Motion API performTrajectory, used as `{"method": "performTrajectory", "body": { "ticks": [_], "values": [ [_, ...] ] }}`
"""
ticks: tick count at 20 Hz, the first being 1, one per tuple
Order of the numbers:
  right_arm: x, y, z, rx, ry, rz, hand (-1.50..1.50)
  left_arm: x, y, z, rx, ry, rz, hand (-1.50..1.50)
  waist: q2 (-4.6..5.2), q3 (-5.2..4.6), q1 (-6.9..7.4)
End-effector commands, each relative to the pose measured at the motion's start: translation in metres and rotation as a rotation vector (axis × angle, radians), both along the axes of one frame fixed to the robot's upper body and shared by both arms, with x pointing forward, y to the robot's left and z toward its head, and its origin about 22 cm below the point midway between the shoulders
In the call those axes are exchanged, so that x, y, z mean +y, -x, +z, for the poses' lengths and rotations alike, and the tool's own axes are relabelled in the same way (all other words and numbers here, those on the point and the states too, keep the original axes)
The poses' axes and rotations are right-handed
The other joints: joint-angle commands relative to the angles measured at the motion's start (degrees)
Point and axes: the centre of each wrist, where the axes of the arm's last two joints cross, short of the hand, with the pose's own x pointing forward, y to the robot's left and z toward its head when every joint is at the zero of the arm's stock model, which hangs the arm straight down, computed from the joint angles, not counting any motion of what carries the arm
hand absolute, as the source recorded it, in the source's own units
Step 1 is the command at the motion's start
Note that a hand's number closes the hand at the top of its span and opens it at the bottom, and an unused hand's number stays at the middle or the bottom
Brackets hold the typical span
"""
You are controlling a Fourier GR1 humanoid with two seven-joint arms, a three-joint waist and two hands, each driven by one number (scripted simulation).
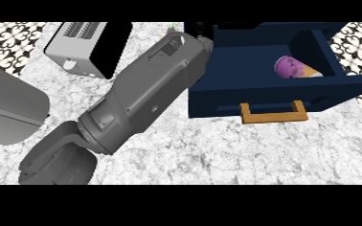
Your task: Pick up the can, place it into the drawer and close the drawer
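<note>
The can (pixel 295 68) lies on its side inside the open navy drawer (pixel 212 100), toward its right end, behind the orange handle (pixel 274 113). A grey forearm (pixel 148 93) crosses the marbled table (pixel 233 153) up to the drawer's left rear corner; whether its robot hand (pixel 198 28) is apart or together cannot be told. A toaster (pixel 78 48) stands at the upper left.

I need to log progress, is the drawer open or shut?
Open: the drawer is pulled out, its inside showing, with the can lying in it.
</note>
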Motion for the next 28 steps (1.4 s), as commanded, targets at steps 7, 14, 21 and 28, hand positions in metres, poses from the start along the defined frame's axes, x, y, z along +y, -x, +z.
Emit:
{"method": "performTrajectory", "body": {
  "ticks": [7,14,21,28],
  "values": [
    [0.057,-0.054,-0.003,-0.011,0.232,-0.032,-1.5,-0.004,0.005,0.002,0.044,0.036,-0.02,-1.5,-0.53,-0.07,3.11],
    [0.083,-0.117,-0.021,-0.047,0.392,-0.064,-1.5,-0.007,0.0,0.034,0.037,0.023,-0.011,-1.5,-0.71,-0.03,3.71],
    [0.104,-0.165,-0.049,-0.006,0.594,-0.064,-1.5,0.009,0.001,0.017,0.064,0.013,0.023,-1.5,-1.15,-0.04,4.69],
    [0.108,-0.216,-0.054,0.01,0.809,-0.074,-1.5,0.039,-0.005,0.022,0.047,-0.013,0.049,-1.5,-1.06,-0.04,4.62]
  ]
}}
